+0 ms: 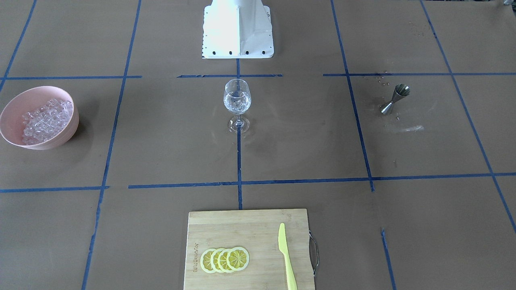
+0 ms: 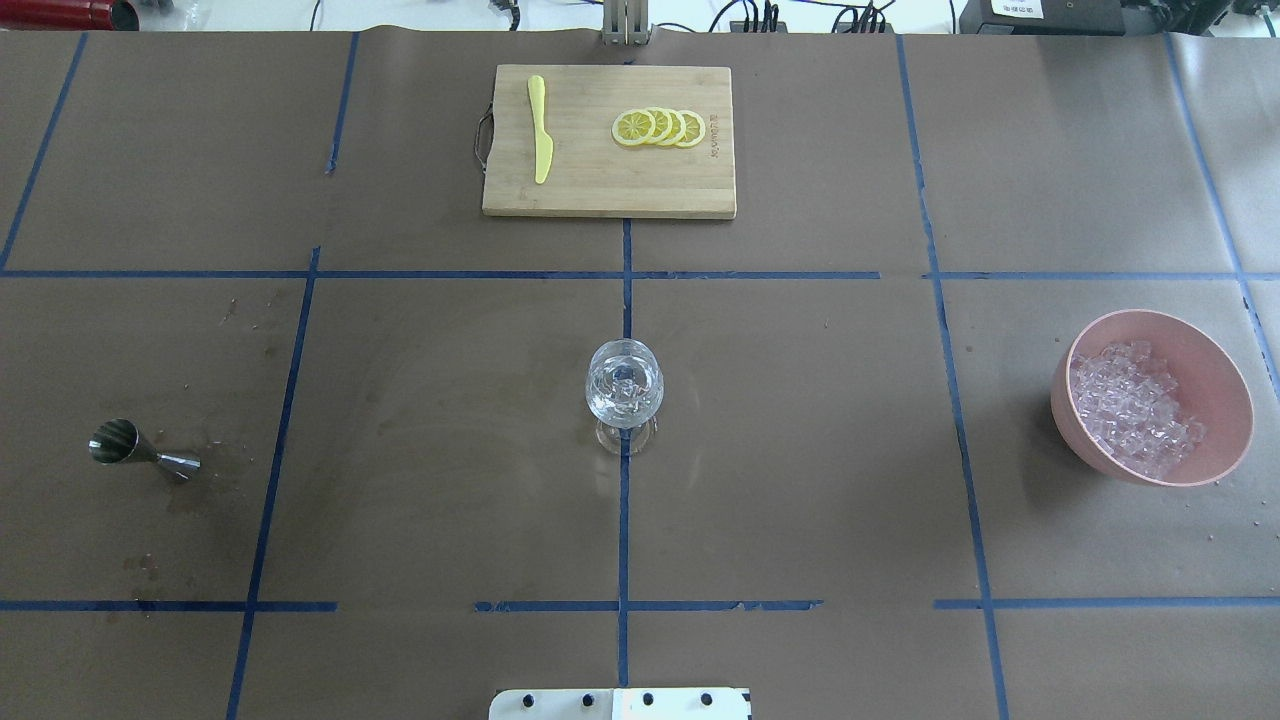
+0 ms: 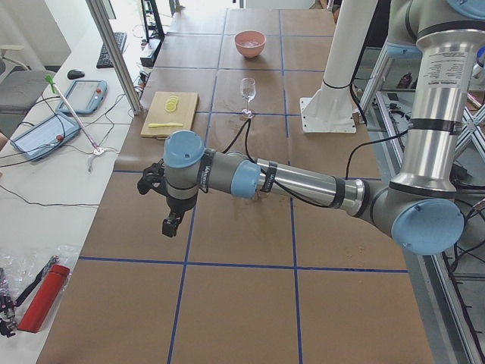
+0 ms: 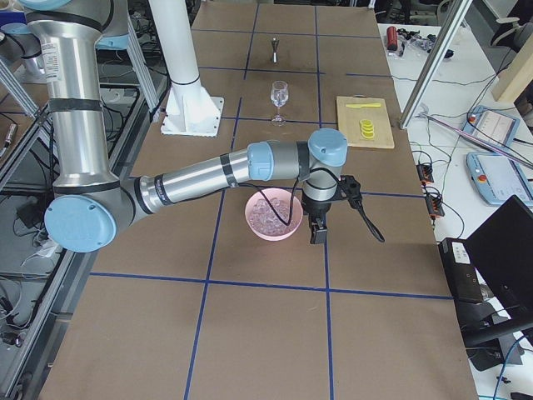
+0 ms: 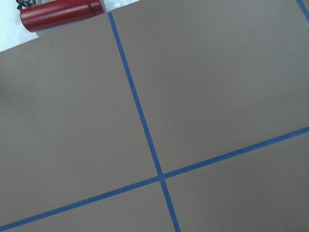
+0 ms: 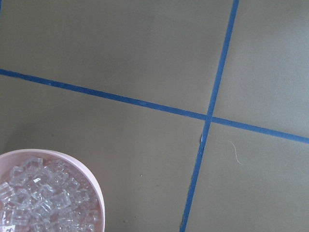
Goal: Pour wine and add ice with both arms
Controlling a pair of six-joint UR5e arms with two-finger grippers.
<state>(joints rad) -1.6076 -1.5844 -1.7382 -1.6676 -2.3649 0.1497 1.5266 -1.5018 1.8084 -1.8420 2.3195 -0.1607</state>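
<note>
A clear wine glass stands mid-table with a few ice cubes inside; wine is out of view. More ice fills a pink bowl, whose rim shows in the right wrist view. My right arm holds its gripper just beside that bowl, above the table. My left arm reaches out to the table's left end, with its gripper hanging over bare paper. Only the side views show either gripper, so I cannot tell whether they are open or shut.
A steel jigger stands on the robot's left side. On the far side a cutting board carries lemon slices and a yellow knife. A red flask lies past the table's far edge, toward the left. The white base is bolted down.
</note>
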